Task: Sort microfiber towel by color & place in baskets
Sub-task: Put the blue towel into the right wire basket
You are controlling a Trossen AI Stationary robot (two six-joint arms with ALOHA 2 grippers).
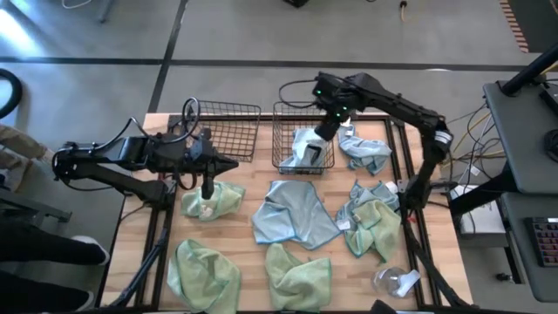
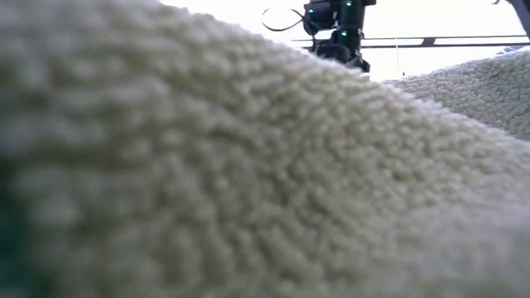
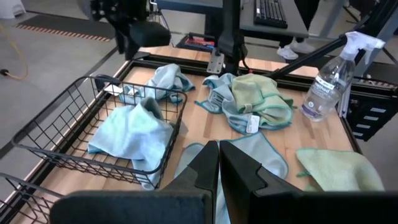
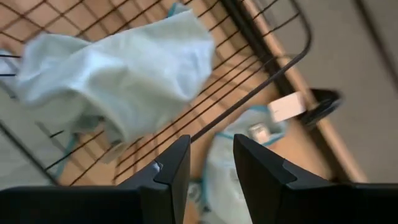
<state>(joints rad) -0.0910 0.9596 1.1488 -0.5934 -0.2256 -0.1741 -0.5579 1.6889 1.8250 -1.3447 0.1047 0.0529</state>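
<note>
The right basket holds a pale blue towel whose one corner hangs over the wall. My right gripper hovers above this basket, open, with nothing between its fingers. The left basket stands beside it with nothing inside. My left gripper waits shut above the table's left part, over a light green towel. More towels lie loose on the table: a blue one, two green ones, a blue one and a blue-and-green heap.
A clear spray bottle lies at the table's near right corner. In the low view a green towel right in front of the camera hides nearly everything; only the right arm shows above it. Black frame bars run along the table's edges.
</note>
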